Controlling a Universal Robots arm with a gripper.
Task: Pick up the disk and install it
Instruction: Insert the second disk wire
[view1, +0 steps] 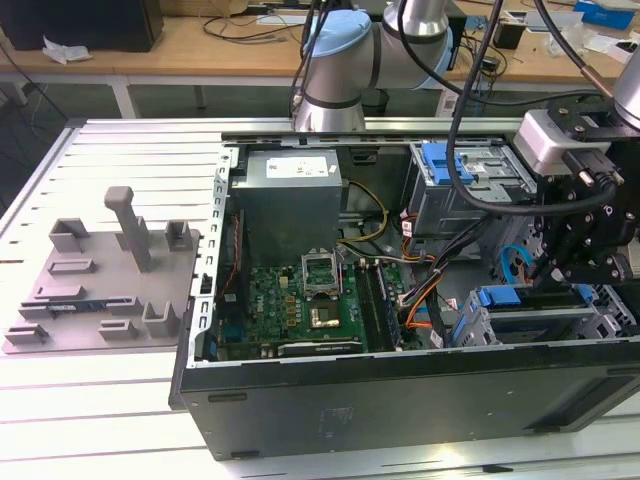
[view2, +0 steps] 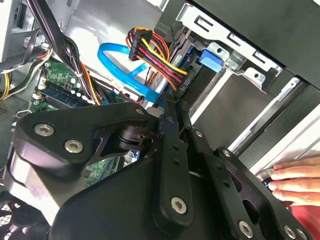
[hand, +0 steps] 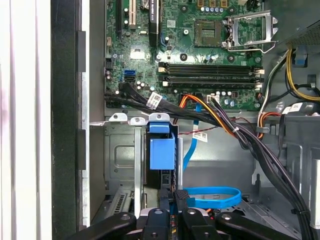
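**Pincer deep in the open computer case, at the drive bay**

The black pincer (hand: 172, 200) hangs inside the open black computer case (view1: 400, 400), at the corner toward the exterior view's right. In the first wrist view its two narrow fingers (hand: 164, 202) stand close together, nearly touching, with a thin dark edge pinched between them. That edge runs straight up to the blue plastic carrier frame (hand: 162, 147) of the disk, which sits upright in the grey metal drive bay (hand: 120, 155). Whether the fingers truly clamp the disk, I cannot tell. In the second wrist view the same blue frame (view2: 210, 59) shows at the mouth of the bay, beyond the pincer's black linkage.

A light-blue flat data cable (hand: 212, 196) loops just beside the fingers, and a bundle of red, yellow and black power wires (view2: 150, 50) runs near the bay. The green motherboard (hand: 200, 60) lies further into the case. A person's hand (view2: 295, 182) is outside the case. On the slatted worktop (view1: 100, 400) stands a grey plastic fixture (view1: 110, 285), well apart from the case.
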